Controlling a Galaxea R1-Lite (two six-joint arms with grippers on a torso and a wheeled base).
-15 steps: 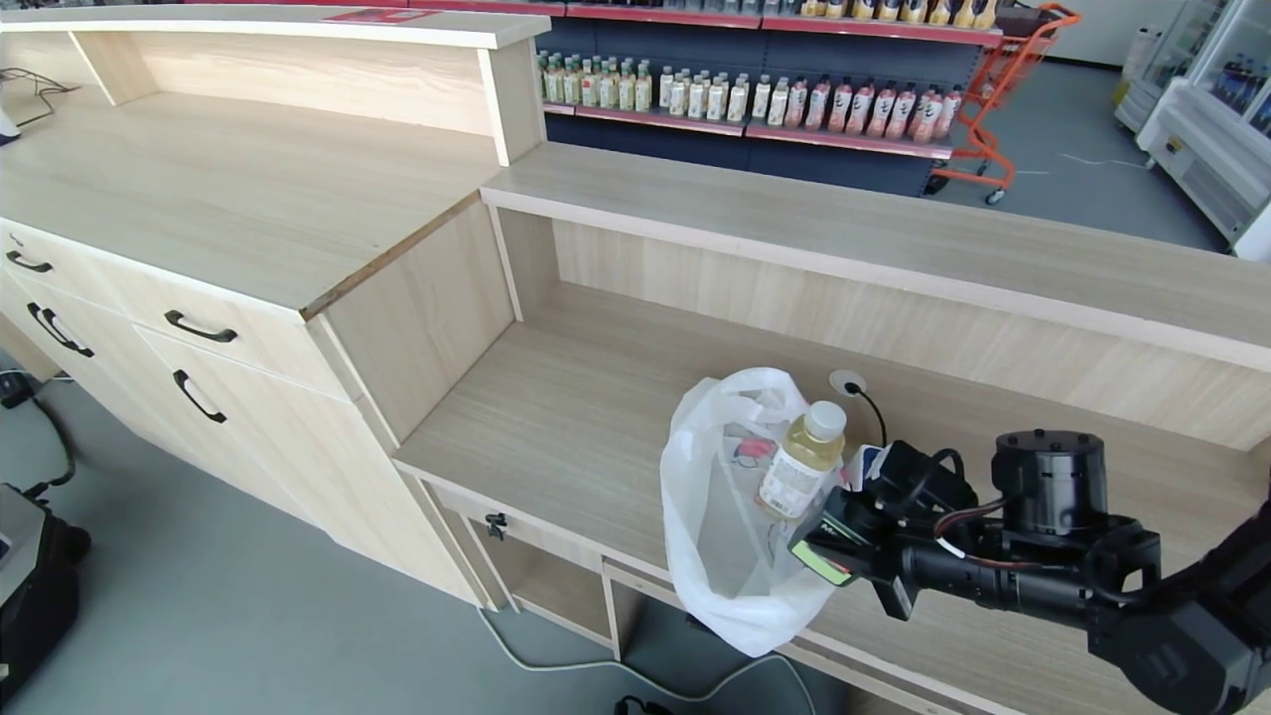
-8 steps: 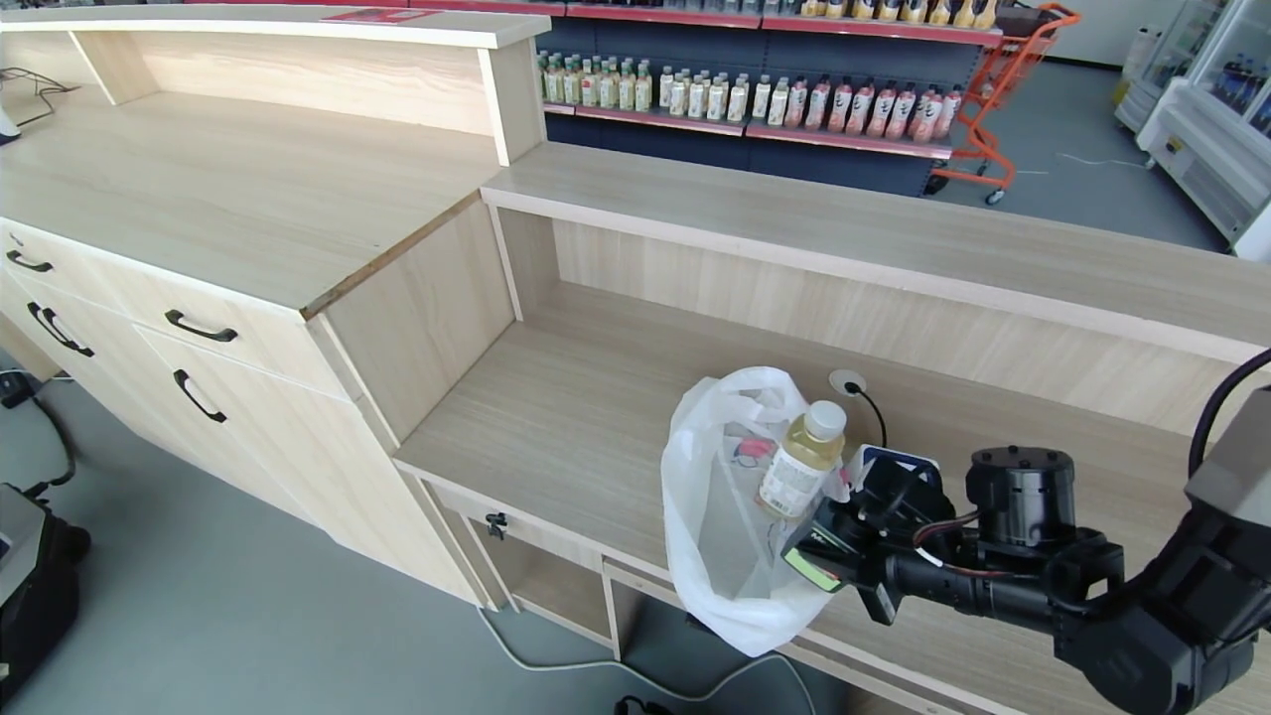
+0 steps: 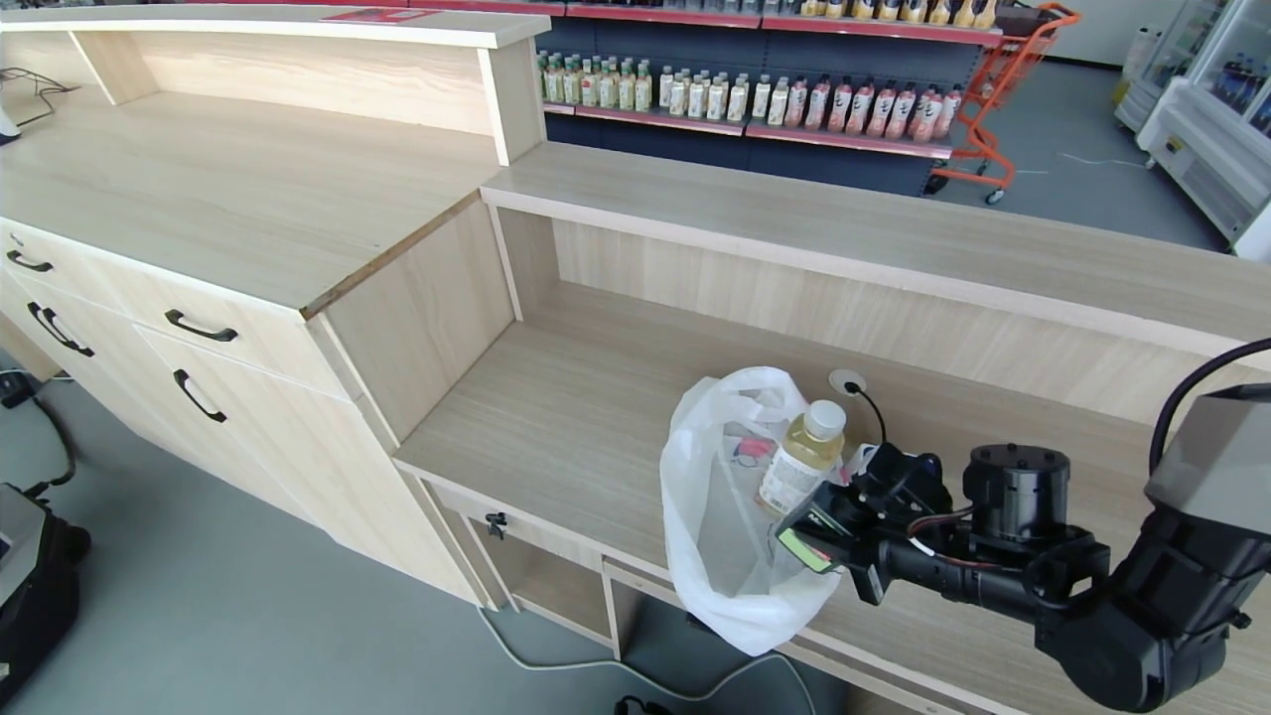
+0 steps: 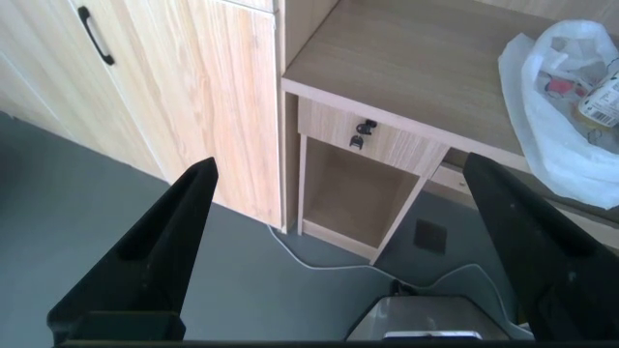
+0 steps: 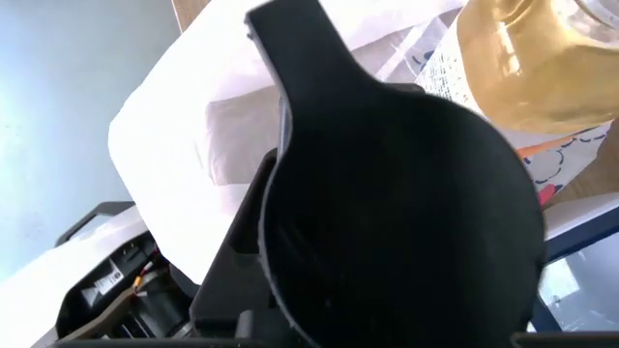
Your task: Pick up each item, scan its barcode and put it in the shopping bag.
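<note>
A white shopping bag (image 3: 730, 536) stands open at the front edge of the lower counter (image 3: 596, 397). A bottle of yellow tea (image 3: 802, 459) leans upright in it, beside a small red item (image 3: 753, 449). My right gripper (image 3: 829, 526) is against the bag's right side, just below the bottle. It is shut on a small dark item with a green label. The bottle (image 5: 542, 68) and the bag (image 5: 184, 126) are close behind the dark item. My left gripper (image 4: 338, 256) hangs open above the floor, left of the counter, holding nothing.
A blue and white packet (image 3: 925, 460) peeks out behind the right wrist. A raised wall (image 3: 844, 308) backs the lower counter, and a taller counter with drawers (image 3: 199, 328) is to the left. A cupboard opening (image 4: 353, 198) sits under the counter edge. Store shelves stand far behind.
The right arm has shifted a little to the left, bringing the dark item closer against the bag. The blue and white packet is now mostly covered. Bag and bottle have not moved.
</note>
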